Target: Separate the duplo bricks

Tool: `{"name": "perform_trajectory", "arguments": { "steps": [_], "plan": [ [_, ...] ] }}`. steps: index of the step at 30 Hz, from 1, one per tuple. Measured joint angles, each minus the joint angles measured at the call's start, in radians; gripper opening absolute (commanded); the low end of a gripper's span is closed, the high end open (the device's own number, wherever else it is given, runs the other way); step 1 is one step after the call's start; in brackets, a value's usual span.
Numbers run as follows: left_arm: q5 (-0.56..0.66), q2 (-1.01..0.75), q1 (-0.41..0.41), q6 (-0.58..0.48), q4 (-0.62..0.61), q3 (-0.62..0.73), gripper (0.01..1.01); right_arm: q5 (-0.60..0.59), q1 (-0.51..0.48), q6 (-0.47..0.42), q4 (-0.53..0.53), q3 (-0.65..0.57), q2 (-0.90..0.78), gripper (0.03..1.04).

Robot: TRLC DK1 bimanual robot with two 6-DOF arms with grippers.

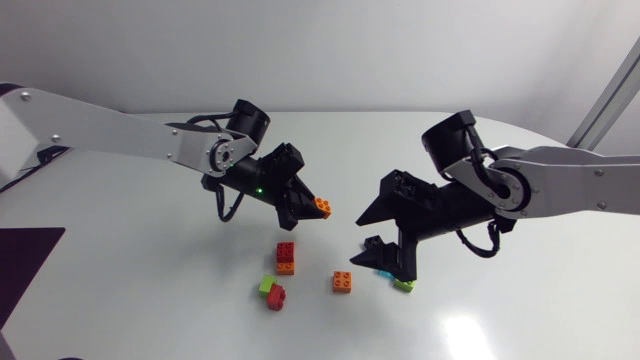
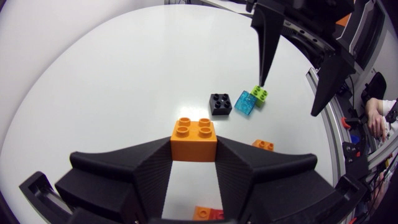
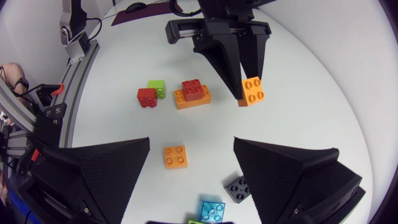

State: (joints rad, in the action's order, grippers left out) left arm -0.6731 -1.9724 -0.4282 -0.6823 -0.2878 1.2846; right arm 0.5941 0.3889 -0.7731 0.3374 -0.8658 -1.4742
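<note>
A: How does the left gripper point(image 1: 312, 206) point(image 2: 194, 148) stand?

B: It is clamped on an orange brick point(image 1: 322, 208) point(image 2: 194, 138) point(image 3: 252, 91), with one finger on each side. It holds the brick in the air near the middle of the table point(image 1: 130, 310).

A: And what is on the table, from the left?

B: A dark purple sheet point(image 1: 25, 262) lies at the left edge. After it comes a broad stretch of bare white top. Then there is a lime-and-red pair point(image 1: 272, 291) point(image 3: 150, 94), the two bricks touching. Just beside it is a red brick point(image 1: 286, 250) point(image 3: 193, 89) seated on an orange base brick point(image 1: 286, 267) point(image 3: 186, 101). A small orange brick point(image 1: 342, 282) point(image 3: 176, 157) lies alone, near the stack but apart from it.

A: What about the right side?

B: A blue brick point(image 1: 384, 272) point(image 2: 244, 103) point(image 3: 211, 210) touches a lime brick point(image 1: 404, 284) point(image 2: 260, 94). A black brick point(image 2: 220, 104) point(image 3: 239, 186) sits just beside the blue one. In the head view the arm partly hides the black one.

A: And the right gripper point(image 1: 370, 238) point(image 3: 191, 146)?

B: It is released, with its fingers spread wide and nothing between them. It hangs over that blue, lime and black group. One fingertip point(image 2: 262, 79) points down right at the lime brick, but does not touch it.

A: Is there room to move?

B: Yes. The table is open behind both arms as far as its curved far edge. There is also open top to the right of the blue and lime bricks. All the bricks sit well in from the rim.
</note>
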Motion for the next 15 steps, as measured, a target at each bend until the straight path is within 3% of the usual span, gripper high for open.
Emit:
{"name": "perform_trajectory", "arguments": {
  "steps": [7,15],
  "plan": [
    [0.007,-0.138,0.000,0.000,-0.004,0.170,0.366,0.021,-0.049,0.000,-0.007,0.023,0.006,0.97],
    [0.023,-0.203,0.002,-0.006,-0.053,0.199,0.366,0.031,-0.050,0.000,-0.030,0.045,0.006,0.97]
  ]
}}
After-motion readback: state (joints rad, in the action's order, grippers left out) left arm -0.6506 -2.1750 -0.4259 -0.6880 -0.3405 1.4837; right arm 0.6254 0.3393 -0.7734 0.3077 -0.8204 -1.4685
